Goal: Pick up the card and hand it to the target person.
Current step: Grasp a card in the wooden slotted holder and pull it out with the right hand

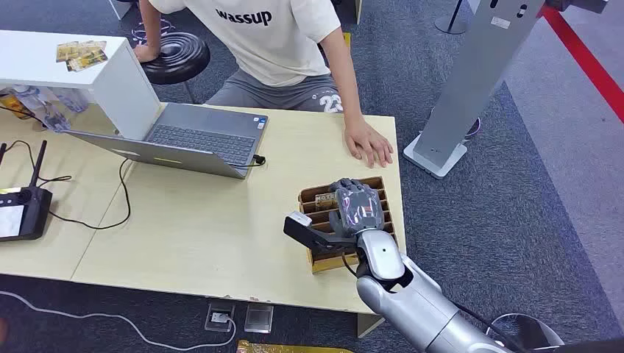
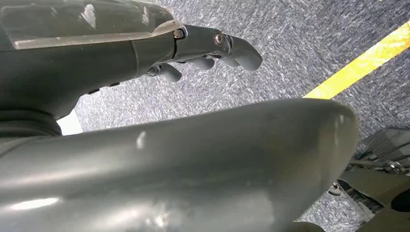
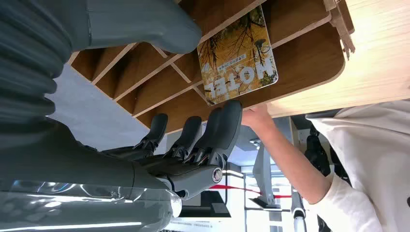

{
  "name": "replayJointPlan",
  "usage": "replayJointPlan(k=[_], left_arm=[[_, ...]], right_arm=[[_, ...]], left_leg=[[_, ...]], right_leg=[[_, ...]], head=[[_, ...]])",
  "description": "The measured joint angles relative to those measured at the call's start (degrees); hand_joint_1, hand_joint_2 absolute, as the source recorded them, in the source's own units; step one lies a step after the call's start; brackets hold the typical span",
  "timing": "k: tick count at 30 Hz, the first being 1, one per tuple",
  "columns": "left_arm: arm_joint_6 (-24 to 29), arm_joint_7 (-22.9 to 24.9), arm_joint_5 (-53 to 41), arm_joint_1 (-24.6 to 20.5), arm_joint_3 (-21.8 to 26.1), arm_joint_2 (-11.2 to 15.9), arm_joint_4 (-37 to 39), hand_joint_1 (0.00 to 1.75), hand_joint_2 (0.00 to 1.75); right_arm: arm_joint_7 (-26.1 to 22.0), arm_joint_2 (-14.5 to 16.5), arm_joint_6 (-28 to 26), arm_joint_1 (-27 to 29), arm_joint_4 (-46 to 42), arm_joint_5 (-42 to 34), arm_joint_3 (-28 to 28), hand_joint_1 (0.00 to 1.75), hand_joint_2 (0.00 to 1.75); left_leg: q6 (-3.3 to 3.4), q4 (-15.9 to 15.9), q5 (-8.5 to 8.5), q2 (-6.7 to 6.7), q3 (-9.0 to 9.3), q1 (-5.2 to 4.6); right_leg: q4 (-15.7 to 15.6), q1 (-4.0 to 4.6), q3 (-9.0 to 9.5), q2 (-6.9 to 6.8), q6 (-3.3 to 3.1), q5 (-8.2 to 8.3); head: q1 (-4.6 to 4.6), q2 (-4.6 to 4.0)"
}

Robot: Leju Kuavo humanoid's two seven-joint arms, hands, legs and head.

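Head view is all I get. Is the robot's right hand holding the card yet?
Observer: Not yet. The right wrist view shows the card standing in the wooden holder with the right hand open around it, thumb on one side, fingers on the other.
Operator: What's on the card?
Observer: Yellow autumn trees and the word HOTEL.
Operator: Where's the other hand?
Observer: The left hand hangs above grey carpet with a yellow line, holding nothing.

Wooden table [image 1: 221, 235] with laptop [image 1: 193, 138], slotted rack [image 1: 321, 206], controller [image 1: 22, 212].
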Motion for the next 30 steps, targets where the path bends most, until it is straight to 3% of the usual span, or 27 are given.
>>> replayJointPlan(k=[20,30], left_arm=[[0.0,0.0,0.09,0.01,0.0,0.0,0.0,0.0,0.0],[0.05,0.0,0.09,0.01,-0.01,0.0,0.0,0.0,0.0]], right_arm=[[-0.1,0.0,0.09,-0.11,0.07,-0.07,0.0,0.84,1.75],[-0.09,0.0,0.22,-0.11,0.07,-0.28,-0.01,1.2,1.75]], left_leg=[[0.0,0.0,0.0,0.0,0.0,0.0],[0.0,0.0,0.0,0.0,0.0,0.0]], right_leg=[[0.0,0.0,0.0,0.0,0.0,0.0],[0.0,0.0,0.0,0.0,0.0,0.0]], head=[[0.0,0.0],[0.0,0.0]])
